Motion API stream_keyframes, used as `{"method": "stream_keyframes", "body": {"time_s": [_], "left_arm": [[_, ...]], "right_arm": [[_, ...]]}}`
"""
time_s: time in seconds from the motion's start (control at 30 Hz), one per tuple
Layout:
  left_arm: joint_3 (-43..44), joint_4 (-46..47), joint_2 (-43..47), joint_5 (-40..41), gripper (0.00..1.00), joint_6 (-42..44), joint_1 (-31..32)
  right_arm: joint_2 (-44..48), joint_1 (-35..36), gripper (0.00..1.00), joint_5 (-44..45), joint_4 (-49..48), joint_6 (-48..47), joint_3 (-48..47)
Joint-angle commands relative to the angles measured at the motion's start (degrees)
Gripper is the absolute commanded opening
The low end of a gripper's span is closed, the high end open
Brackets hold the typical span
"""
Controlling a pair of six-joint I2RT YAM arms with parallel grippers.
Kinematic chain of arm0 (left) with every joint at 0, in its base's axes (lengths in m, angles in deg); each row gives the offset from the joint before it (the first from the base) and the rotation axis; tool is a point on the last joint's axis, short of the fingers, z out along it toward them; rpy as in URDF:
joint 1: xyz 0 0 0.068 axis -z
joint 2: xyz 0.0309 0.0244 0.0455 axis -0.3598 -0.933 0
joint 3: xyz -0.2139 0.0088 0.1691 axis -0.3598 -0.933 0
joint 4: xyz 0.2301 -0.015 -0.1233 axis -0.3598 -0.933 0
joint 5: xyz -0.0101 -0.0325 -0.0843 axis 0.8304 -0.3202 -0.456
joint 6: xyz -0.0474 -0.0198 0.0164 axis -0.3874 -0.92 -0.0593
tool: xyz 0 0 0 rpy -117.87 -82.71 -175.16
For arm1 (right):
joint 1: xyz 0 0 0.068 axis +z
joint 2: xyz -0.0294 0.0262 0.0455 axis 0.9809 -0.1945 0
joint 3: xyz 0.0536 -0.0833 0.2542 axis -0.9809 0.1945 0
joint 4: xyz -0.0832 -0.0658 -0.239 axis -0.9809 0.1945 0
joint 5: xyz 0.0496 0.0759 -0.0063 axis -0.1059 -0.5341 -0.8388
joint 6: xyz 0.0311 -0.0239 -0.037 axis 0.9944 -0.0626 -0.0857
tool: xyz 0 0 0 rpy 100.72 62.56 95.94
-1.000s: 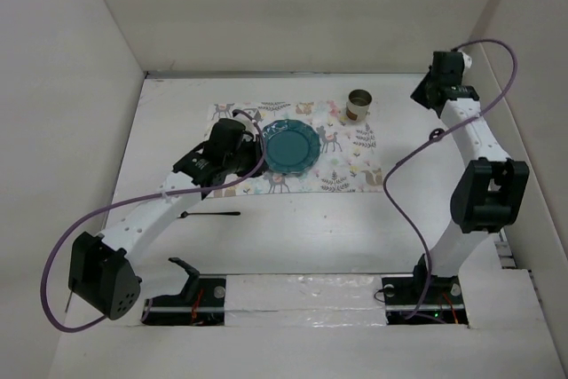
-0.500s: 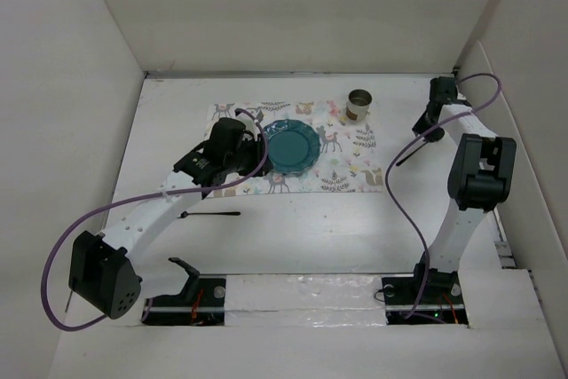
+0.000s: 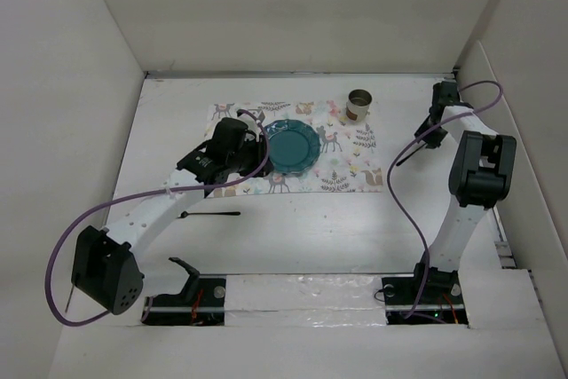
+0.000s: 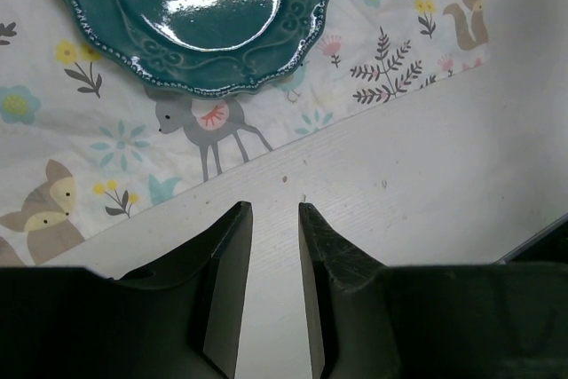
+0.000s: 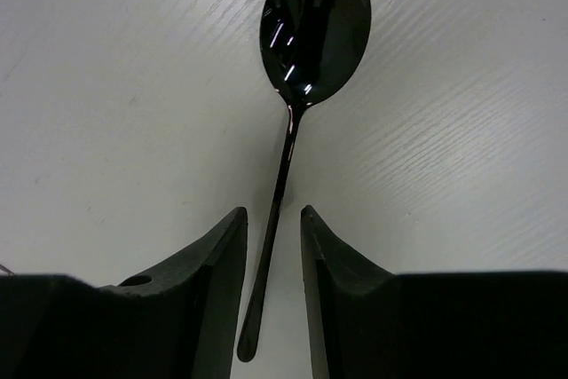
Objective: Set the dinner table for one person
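Note:
The dinner table (image 3: 293, 237) is a plain white top. A teal plate (image 3: 290, 146) sits on a patterned placemat (image 3: 355, 170), with a metal cup (image 3: 358, 104) at the mat's back right corner. My left gripper (image 4: 273, 206) hangs open and empty over bare table just off the mat's near edge, below the plate (image 4: 204, 15); from above, the left gripper (image 3: 241, 175) is at the mat's front left. A black spoon (image 5: 312, 28) lies flat on the table at the right. My right gripper (image 5: 272, 210) is open, its fingers either side of the spoon's handle. From above, the spoon (image 3: 408, 155) shows below the right gripper (image 3: 432, 126).
A thin black utensil (image 3: 209, 216) lies on the table in front of the mat, under the left arm. White walls close the table on the left, back and right. The right arm's purple cable (image 3: 395, 193) loops over the table's right side.
The right arm has come down from a raised pose at the back right to low over the spoon. The left arm has barely moved.

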Motion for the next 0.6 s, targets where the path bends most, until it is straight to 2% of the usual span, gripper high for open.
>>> {"method": "stream_keyframes", "body": {"time_s": [0.0,0.4,0.5,0.57], "left_arm": [[1.93,1.35,0.07,-0.06,0.25,0.39,0.33],[1.58,3.46,0.16,0.82,0.25,-0.57,0.33],[0.44,4.95,0.51,0.55,0.25,-0.84,0.33],[-0.53,5.39,0.86,0.64,0.25,-0.93,0.33]], "right_arm": [[-0.93,-1.35,0.36,-0.47,0.66,0.65,-0.61],[-7.08,-1.89,0.35,-4.16,9.70,-2.86,-9.49],[-8.40,-1.89,0.25,-3.73,11.65,-3.13,-11.16],[-8.49,-1.89,0.13,-3.29,12.35,-3.04,-11.08]]}}
